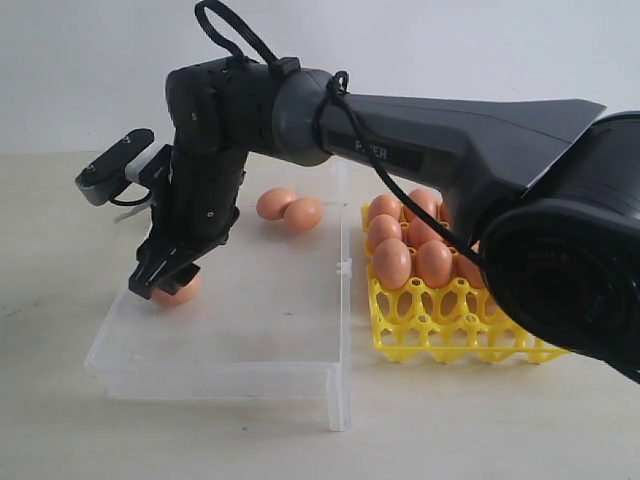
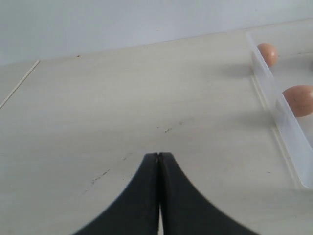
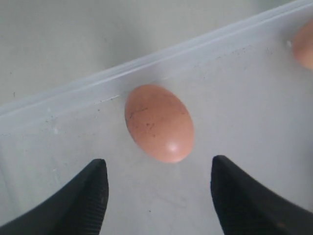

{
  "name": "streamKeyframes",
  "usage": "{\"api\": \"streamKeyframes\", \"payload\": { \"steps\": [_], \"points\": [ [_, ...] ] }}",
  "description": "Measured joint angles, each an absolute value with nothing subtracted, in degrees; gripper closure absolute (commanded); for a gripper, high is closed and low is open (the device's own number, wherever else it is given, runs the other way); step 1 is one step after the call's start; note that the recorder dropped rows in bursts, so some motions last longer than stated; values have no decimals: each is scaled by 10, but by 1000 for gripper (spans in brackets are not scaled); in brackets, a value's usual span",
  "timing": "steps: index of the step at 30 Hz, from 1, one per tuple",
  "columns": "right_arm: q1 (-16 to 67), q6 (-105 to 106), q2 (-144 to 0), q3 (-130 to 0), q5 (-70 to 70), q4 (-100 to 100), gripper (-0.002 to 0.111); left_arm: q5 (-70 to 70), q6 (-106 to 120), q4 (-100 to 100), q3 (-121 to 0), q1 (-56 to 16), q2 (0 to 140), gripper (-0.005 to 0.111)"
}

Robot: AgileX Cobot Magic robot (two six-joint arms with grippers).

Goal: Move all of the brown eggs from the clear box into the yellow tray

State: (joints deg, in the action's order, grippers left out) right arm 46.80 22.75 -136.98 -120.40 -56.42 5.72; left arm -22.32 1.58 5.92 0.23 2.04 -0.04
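The clear box [image 1: 300, 385] lies at the centre left with three brown eggs inside. One egg [image 1: 183, 291] [image 3: 159, 122] rests against the box's left wall. My right gripper [image 1: 160, 280] [image 3: 159, 166] reaches across and hangs open just above that egg, fingers apart, holding nothing. Two more eggs [image 1: 290, 208] lie together at the box's far side. The yellow tray [image 1: 450, 320] stands to the right with several eggs [image 1: 410, 255] in its far cups. My left gripper [image 2: 159, 155] is shut and empty over bare table, left of the box wall [image 2: 281, 115].
The right arm's dark body [image 1: 450, 140] spans the scene above the box and the tray. The tray's near cups [image 1: 440, 325] stand unfilled. Pale table [image 1: 500, 420] surrounds the box and tray.
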Motion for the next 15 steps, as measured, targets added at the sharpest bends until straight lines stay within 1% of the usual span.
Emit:
{"api": "streamKeyframes", "payload": {
  "steps": [7, 15],
  "points": [
    [477, 268, -1370, -1204, -530, 47, 48, -223, 16, 59, 2, 20, 0, 107],
    [486, 304, -1370, -1204, -524, 46, 48, -223, 16, 59, 2, 20, 0, 107]
  ]
}}
